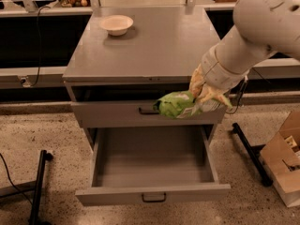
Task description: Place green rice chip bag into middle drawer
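Your tool (206, 95), clamped on the bag (176, 104), hangs above the open drawer (154, 161); only lowering and release are left for you.

You see the gripper (205, 93), right of centre, clamping the crinkly, glossy green rice chip bag (176, 105); the middle drawer (154, 161) looks smooth matt grey, the bowl (116, 24) smooth cream.

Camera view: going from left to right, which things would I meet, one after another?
In order: black stand leg → cream bowl → green rice chip bag → gripper, shut on the bag's right end above the open middle drawer → cardboard box.
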You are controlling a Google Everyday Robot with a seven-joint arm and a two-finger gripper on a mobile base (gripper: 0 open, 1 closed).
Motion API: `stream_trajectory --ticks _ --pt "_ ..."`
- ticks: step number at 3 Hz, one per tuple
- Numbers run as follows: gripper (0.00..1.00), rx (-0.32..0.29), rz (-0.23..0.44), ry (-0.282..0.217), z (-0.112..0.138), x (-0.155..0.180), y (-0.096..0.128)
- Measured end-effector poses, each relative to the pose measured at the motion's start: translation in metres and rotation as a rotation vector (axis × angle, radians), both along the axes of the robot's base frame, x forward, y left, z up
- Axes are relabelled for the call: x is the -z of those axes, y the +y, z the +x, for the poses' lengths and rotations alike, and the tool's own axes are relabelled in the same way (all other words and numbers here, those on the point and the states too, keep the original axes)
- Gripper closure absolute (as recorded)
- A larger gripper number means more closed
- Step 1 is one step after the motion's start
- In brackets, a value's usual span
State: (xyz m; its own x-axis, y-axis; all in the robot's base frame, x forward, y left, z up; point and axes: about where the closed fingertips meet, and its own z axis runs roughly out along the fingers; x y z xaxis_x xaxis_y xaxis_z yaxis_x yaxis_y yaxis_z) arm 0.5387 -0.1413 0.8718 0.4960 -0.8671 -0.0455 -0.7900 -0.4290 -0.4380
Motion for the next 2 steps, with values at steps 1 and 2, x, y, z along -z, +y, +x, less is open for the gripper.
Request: stream_trajectory --ticks 1,2 --pt "1.00 0.066 0.090 0.168 -0.005 0.090 0.001" --pt "1.00 0.118 0.185 0.229 -0.004 0.169 0.005"
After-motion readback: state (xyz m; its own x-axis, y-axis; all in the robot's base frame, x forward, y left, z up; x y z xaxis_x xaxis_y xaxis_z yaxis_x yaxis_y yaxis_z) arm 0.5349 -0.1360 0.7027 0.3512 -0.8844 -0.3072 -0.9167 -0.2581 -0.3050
